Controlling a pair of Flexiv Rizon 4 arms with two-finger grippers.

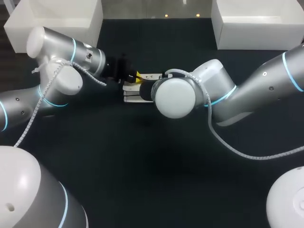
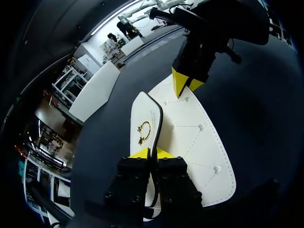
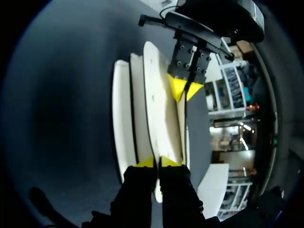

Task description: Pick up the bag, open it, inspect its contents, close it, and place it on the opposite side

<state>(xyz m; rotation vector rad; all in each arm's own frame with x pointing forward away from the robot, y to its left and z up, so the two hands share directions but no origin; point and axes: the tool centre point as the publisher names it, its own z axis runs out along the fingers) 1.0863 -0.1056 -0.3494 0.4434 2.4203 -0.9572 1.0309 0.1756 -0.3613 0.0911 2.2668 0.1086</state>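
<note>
A white bag [image 1: 132, 93] sits mid-table between my two arms. In the left wrist view the bag [image 2: 190, 137] shows a stitched white panel, a black-edged flap and a gold ring clasp [image 2: 144, 130]. My left gripper [image 2: 152, 153] is shut on the flap's black edge. At the bag's far end my right gripper [image 2: 184, 85] pinches the panel's rim. In the right wrist view the bag [image 3: 154, 109] is seen edge-on as several white layers. There my right gripper [image 3: 156, 162] is shut on one layer, and my left gripper [image 3: 183, 90] holds the opposite end.
Two white bins stand at the table's back, one at the left [image 1: 57, 19] and one at the right [image 1: 256, 23]. The dark tabletop [image 1: 142, 166] stretches in front of the arms. My right arm's wrist [image 1: 175, 97] covers part of the bag from above.
</note>
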